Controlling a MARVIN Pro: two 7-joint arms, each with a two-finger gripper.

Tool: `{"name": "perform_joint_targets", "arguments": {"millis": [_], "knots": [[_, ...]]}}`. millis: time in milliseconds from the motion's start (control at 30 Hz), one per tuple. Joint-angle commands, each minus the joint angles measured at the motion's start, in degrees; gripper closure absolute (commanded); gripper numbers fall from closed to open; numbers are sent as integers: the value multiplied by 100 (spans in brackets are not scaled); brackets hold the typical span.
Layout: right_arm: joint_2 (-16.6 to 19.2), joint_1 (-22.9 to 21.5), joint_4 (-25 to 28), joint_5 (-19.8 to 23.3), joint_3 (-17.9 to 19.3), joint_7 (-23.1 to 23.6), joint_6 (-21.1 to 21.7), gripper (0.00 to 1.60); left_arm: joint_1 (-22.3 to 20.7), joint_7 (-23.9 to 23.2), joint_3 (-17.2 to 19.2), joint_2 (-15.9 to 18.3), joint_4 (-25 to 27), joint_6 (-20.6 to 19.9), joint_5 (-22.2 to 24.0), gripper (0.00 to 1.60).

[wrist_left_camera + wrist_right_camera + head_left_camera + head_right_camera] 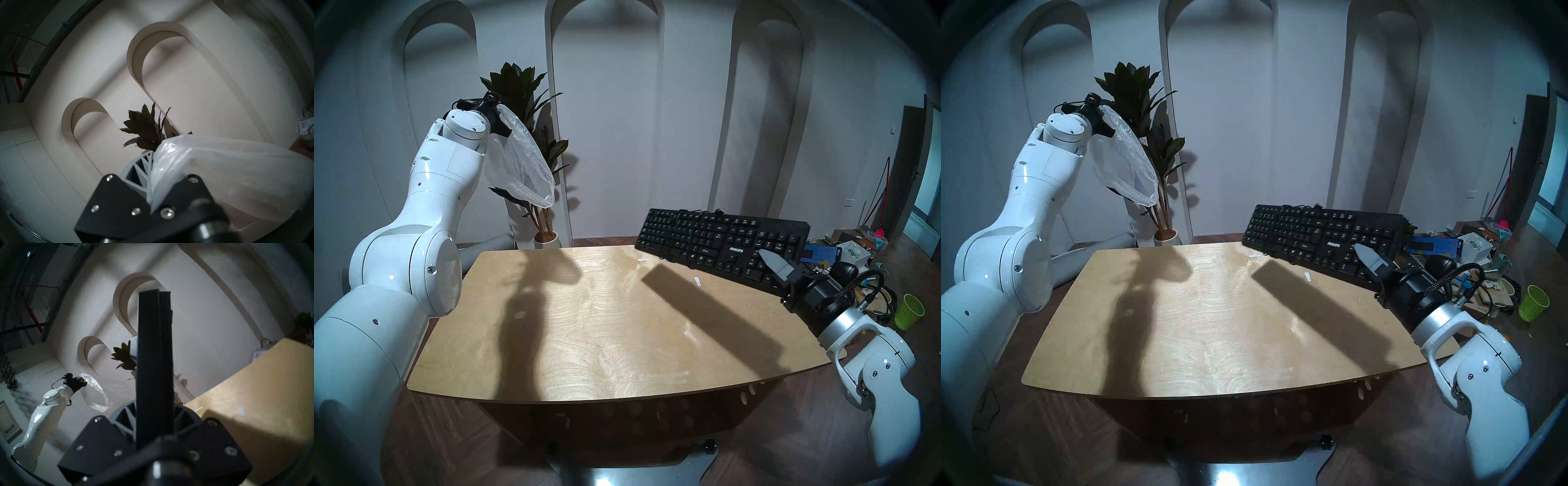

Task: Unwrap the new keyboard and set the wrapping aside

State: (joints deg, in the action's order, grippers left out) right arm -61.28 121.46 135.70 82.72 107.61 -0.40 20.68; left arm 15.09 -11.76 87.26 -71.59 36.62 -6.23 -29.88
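Unwrapping done: left gripper point(495, 117) clamps emptied wrapping point(521, 163) aloft; right gripper point(777, 268) grips bare keyboard point(721, 241) above worktop point(585, 322). Remaining: set both down.

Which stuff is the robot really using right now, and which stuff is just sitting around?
Using:
- keyboard, bare, held up by the right gripper
- plastic bag, dangling from the left gripper

Just sitting around:
- potted plant
- green basket
- blue box
- tape scraps on the table
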Motion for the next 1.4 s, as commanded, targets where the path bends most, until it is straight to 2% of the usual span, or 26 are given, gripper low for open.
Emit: {"name": "perform_joint_targets", "arguments": {"millis": [0, 133, 233, 267, 433, 500, 600, 667, 733, 767, 833, 900, 967, 1000, 1067, 1233, 1367], "knots": [[369, -629, 69, 805, 88, -383, 662, 160, -241, 110, 95, -33, -54, 92, 85, 160], [679, -552, -89, 1162, 526, -695, 1231, 160, -256, 171, 101, -79, -208, 147, 102, 160], [912, -466, -316, 1208, 897, -780, 1578, 160, -273, 207, 92, -94, -313, 168, 98, 160], [912, -466, -316, 1208, 897, -780, 1578, 160, -273, 207, 92, -94, -313, 168, 98, 160], [1382, -354, -503, 1346, 1249, -817, 2432, 160, -438, 338, 33, -193, -695, 192, 55, 160], [1324, -350, -493, 1324, 1270, -807, 2402, 160, -463, 354, 25, -206, -740, 195, 52, 160], [1586, -356, -595, 1474, 1498, -724, 2919, 160, -591, 428, -28, -251, -974, 217, 23, 160], [1627, -352, -602, 1487, 1533, -706, 2974, 160, -609, 441, -36, -260, -1013, 218, 17, 160], [1702, -389, -689, 1632, 1671, -628, 3306, 160, -693, 506, -71, -287, -1203, 260, -19, 160], [1692, -422, -765, 1714, 1686, -623, 3339, 160, -710, 523, -81, -291, -1256, 272, -30, 160], [1726, -455, -848, 1769, 1702, -615, 3416, 160, -739, 543, -91, -296, -1324, 292, -41, 160], [1743, -586, -1226, 1982, 1649, -660, 3432, 160, -797, 576, -138, -292, -1453, 327, -90, 160], [1760, -636, -1366, 2047, 1605, -655, 3432, 160, -811, 586, -150, -292, -1488, 339, -101, 160], [1744, -725, -1635, 2199, 1504, -701, 3409, 160, -820, 600, -180, -291, -1543, 352, -132, 160], [1698, -716, -1698, 2235, 1462, -772, 3355, 160, -811, 605, -197, -295, -1556, 348, -148, 160], [1911, -1123, -2397, 2410, 933, -947, 3210, 160, -871, 684, -336, -396, -1738, 379, -278, 160], [2035, -1405, -2479, 2550, 654, -942, 3171, 160, -894, 749, -396, -492, -1840, 371, -325, 160]]}}
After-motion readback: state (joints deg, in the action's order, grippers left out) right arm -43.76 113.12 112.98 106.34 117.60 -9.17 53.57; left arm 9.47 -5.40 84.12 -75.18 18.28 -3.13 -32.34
